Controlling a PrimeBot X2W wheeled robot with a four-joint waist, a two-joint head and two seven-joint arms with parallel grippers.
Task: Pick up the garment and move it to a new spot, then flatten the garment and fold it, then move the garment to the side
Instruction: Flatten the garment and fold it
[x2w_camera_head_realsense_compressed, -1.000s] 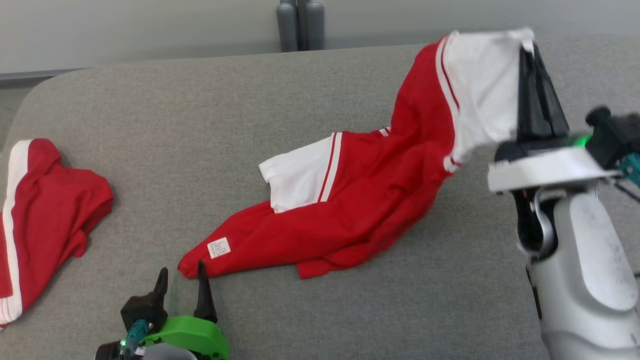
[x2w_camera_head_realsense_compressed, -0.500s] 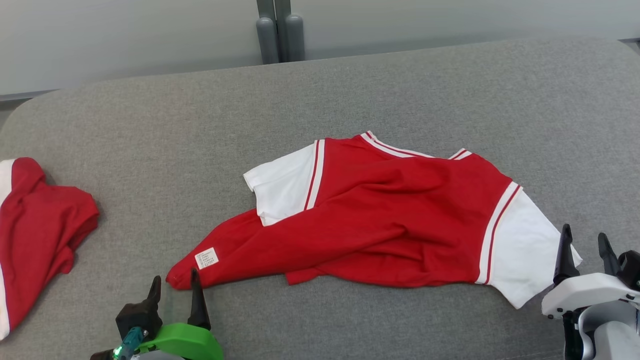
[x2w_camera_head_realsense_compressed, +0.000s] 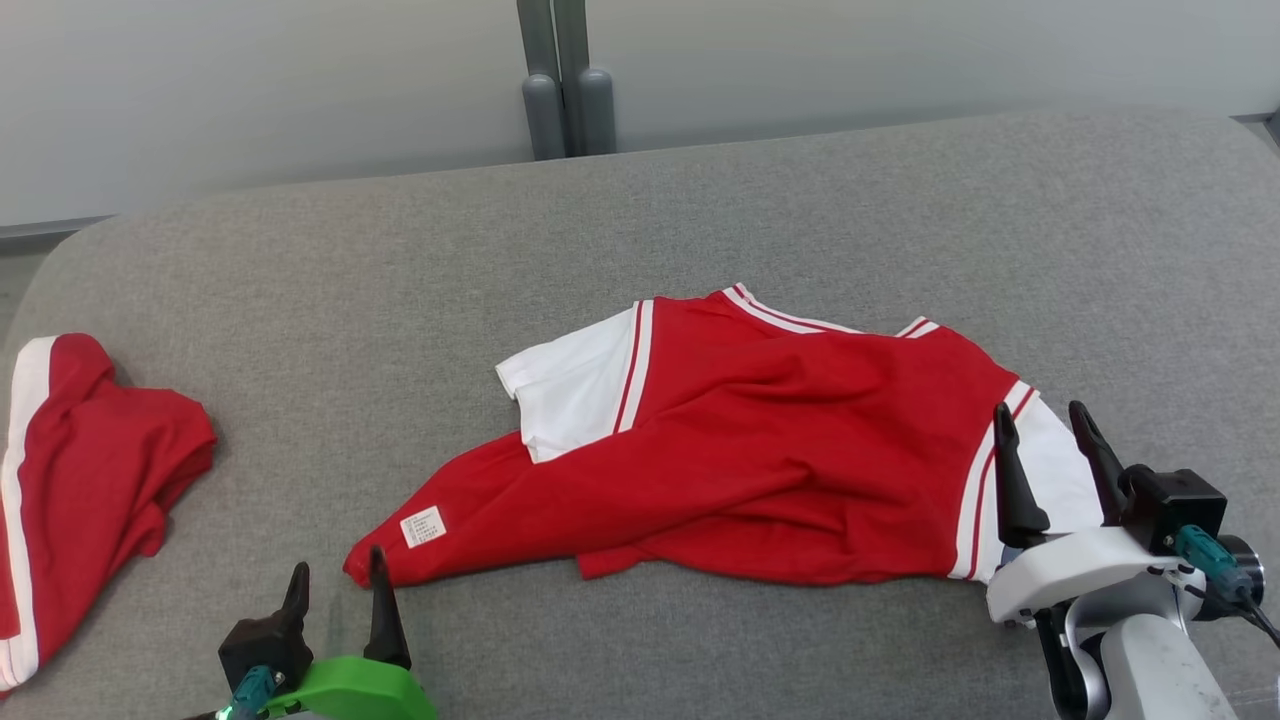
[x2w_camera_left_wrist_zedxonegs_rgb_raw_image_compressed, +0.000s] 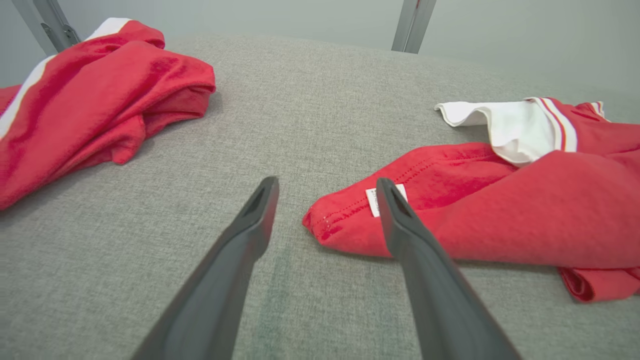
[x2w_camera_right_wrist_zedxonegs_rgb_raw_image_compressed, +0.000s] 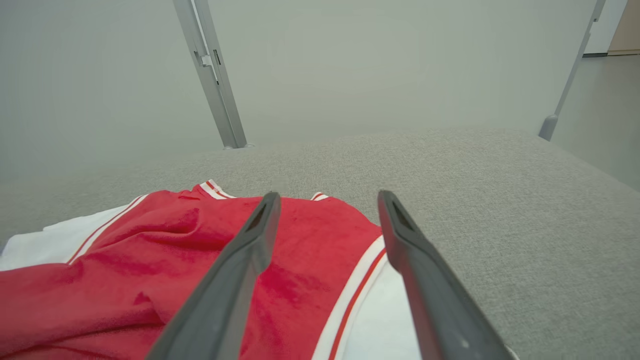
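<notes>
A small white label (x2w_camera_head_realsense_compressed: 423, 526), at the lower left of the head view on the red garment (x2w_camera_head_realsense_compressed: 760, 450), carries tiny printed lines, too small to read.

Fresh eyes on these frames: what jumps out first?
The red shirt with white sleeves sprawls rumpled across the middle of the grey surface. A second red garment lies bunched at the left edge. Both open: left gripper at the shirt's hem corner, right gripper over its white sleeve.

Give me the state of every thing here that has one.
Red-and-white short-sleeved shirt: lying rumpled on grey padded surface, unheld.
Second red garment with white stripe: bunched up, left side.
Left gripper: open, empty, by shirt's labelled corner.
Right gripper: open, empty, over shirt's white sleeve.
</notes>
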